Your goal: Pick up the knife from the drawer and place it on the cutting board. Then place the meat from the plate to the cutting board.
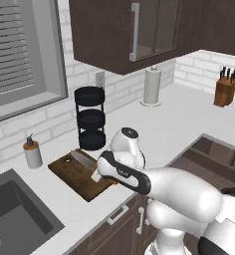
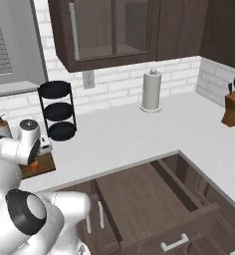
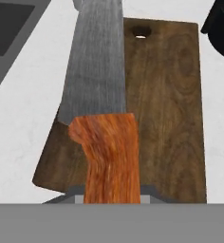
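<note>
My gripper (image 3: 111, 197) is shut on the orange handle of the knife (image 3: 97, 71). Its grey blade points along the left part of the dark wooden cutting board (image 3: 171, 109), toward the end with the small hole. From the left base, the knife (image 1: 82, 159) lies over the cutting board (image 1: 72, 174) with the gripper (image 1: 96, 175) at the board's near right corner; I cannot tell whether the blade touches the wood. The drawer (image 2: 149, 199) stands pulled open and empty at the right. The meat and the plate are out of view.
A black three-tier rack (image 1: 91, 119) stands just behind the board, a soap dispenser (image 1: 32, 152) to its left, and the sink (image 1: 15, 214) at the front left. A paper towel roll (image 1: 152, 85) and a knife block (image 1: 225, 87) are far back right.
</note>
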### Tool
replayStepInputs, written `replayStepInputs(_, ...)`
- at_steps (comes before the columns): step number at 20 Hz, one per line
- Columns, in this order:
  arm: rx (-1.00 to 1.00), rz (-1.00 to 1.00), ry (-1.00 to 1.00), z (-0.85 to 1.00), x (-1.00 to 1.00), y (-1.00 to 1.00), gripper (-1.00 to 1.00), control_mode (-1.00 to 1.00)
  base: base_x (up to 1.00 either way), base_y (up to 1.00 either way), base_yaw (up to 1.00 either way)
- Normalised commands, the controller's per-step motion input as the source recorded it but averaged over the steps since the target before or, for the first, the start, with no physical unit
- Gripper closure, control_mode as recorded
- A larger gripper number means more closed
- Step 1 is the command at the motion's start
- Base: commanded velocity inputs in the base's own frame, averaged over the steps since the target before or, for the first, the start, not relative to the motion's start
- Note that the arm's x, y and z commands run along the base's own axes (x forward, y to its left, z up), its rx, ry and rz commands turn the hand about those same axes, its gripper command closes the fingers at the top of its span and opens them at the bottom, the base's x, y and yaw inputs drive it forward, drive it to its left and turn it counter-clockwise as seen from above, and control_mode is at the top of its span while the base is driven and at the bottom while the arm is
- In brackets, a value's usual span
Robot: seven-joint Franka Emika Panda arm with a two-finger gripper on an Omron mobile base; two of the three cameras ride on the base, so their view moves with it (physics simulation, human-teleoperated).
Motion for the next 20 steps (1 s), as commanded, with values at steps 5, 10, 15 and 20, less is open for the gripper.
replayStepInputs(5, 0.04, -0.07, 0.09, -0.05, 0.45, 0.0, 1.0, -1.0, 0.0, 0.0, 0.0)
replayStepInputs(10, 0.0, 0.0, 0.11, -0.07, 0.42, 0.0, 1.0, -1.0, 0.0, 0.0, 0.0)
replayStepInputs(15, 0.0, 0.0, 0.12, -0.26, 0.36, 0.11, 1.0, -1.0, 0.0, 0.0, 0.0)
replayStepInputs(20, 0.0, 0.0, 0.06, -0.22, 0.12, 0.21, 1.0, -1.0, 0.0, 0.0, 0.0)
